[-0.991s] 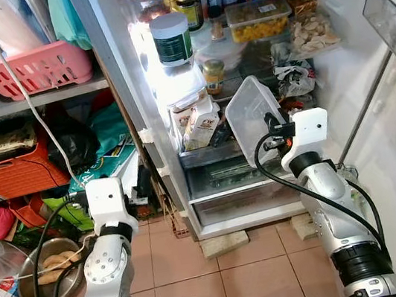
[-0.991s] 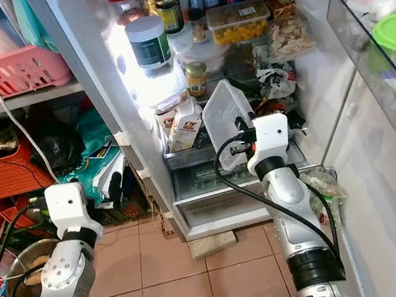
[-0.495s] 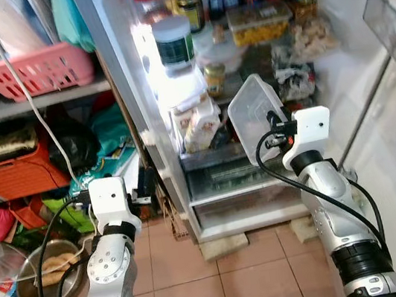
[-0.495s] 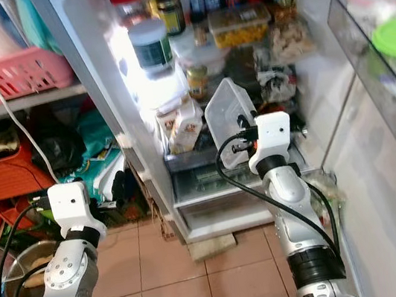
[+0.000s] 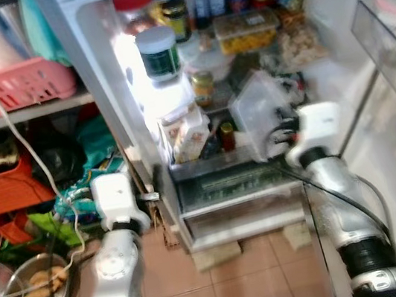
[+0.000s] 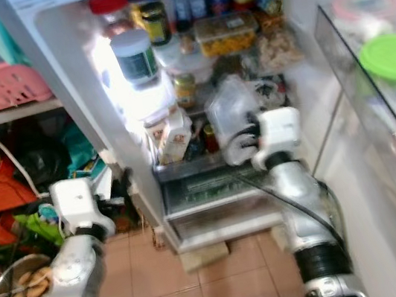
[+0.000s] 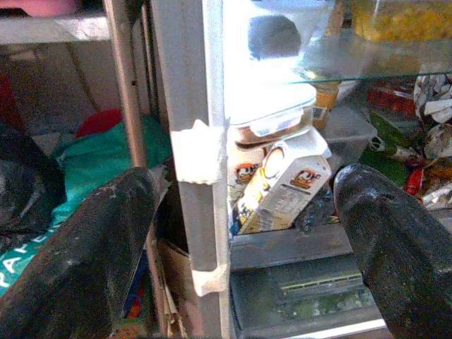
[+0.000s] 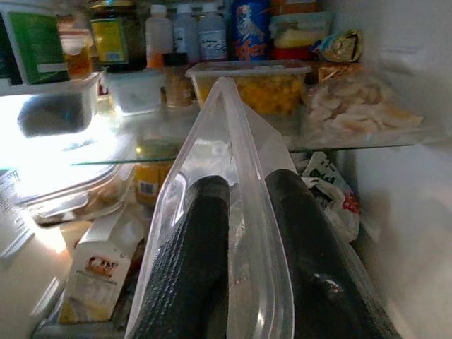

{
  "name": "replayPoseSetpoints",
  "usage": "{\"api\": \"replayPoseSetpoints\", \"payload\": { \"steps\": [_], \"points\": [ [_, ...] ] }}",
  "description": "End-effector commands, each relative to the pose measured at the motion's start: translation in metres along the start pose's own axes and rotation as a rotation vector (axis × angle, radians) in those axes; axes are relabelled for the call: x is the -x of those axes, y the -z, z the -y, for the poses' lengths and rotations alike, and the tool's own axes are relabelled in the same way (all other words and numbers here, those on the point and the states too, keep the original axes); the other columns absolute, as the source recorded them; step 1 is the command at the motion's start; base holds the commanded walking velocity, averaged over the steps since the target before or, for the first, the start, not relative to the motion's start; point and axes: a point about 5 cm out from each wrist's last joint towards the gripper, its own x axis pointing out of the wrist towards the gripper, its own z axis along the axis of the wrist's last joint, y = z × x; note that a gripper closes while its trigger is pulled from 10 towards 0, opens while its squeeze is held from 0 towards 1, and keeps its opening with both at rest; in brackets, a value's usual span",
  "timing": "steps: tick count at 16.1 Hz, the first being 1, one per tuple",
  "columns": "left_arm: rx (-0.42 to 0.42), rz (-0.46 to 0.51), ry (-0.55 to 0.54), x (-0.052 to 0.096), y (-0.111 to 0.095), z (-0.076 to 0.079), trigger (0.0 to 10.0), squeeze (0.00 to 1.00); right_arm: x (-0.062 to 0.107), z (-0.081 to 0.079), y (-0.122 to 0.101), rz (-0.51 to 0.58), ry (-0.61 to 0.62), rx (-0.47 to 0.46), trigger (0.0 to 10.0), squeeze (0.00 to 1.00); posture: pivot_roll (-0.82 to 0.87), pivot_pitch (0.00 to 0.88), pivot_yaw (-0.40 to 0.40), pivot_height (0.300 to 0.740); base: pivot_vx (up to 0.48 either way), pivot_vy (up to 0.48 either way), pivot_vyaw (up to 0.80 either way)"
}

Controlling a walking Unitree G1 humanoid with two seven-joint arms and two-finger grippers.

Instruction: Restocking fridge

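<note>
Carrying a clear plastic container [image 5: 261,112] pinched by its wall, the right gripper [image 8: 244,233] holds it at the fridge's [image 5: 292,28] lower shelf front edge, not yet set down. It stands tilted on edge, long axis rising toward the glass shelf [image 8: 367,138]. Left gripper [image 7: 233,233] hangs spread beside the fridge's left edge.
</note>
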Motion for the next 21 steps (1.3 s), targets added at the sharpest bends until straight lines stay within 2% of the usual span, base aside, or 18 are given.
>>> {"api": "replayPoseSetpoints", "payload": {
  "steps": [1, 8, 12, 14, 16, 18, 21],
  "points": [
    [-0.018, -0.008, -0.038, 0.002, 0.001, -0.012, 10.0, 0.0, -0.005, -0.014, -0.005, 0.021, -0.052, -0.028, 10.0, 0.0, 0.09, 0.022, 0.046, 0.74, 0.244, 0.0, 0.0],
    [-0.02, 0.001, -0.031, 0.001, 0.0, -0.012, 10.0, 0.0, -0.007, -0.007, -0.011, 0.042, -0.099, -0.062, 10.0, 0.0, 0.1, 0.023, 0.052, 0.74, 0.258, 0.0, 0.0],
    [-0.028, -0.004, -0.053, 0.003, 0.001, -0.016, 10.0, 0.0, -0.009, -0.019, -0.022, 0.071, -0.199, -0.12, 10.0, 0.0, 0.1, 0.032, 0.061, 0.74, 0.068, 0.0, 0.0],
    [-0.045, -0.01, -0.046, 0.009, 0.002, -0.016, 10.0, 0.0, -0.008, -0.024, -0.023, 0.073, -0.206, -0.157, 10.0, 0.0, 0.11, 0.042, 0.075, 0.74, 0.0, 0.0, 0.0],
    [-0.051, -0.017, -0.04, 0.019, 0.001, -0.021, 10.0, 0.0, -0.007, -0.035, -0.027, 0.088, -0.211, -0.212, 10.0, 0.0, 0.13, 0.072, 0.112, 0.74, 0.0, 0.0, 0.0],
    [-0.059, -0.027, 0.01, 0.026, 0.001, -0.022, 10.0, 0.0, -0.009, -0.043, -0.029, 0.1, -0.208, -0.242, 10.0, 0.0, 0.14, 0.102, 0.131, 0.74, 0.152, 0.0, 0.0],
    [-0.058, -0.018, 0.02, 0.025, -0.007, -0.017, 10.0, 0.0, -0.008, -0.052, -0.029, 0.088, -0.242, -0.252, 10.0, 0.0, 0.16, 0.123, 0.121, 0.74, 0.281, 0.0, 0.0]
  ]
}}
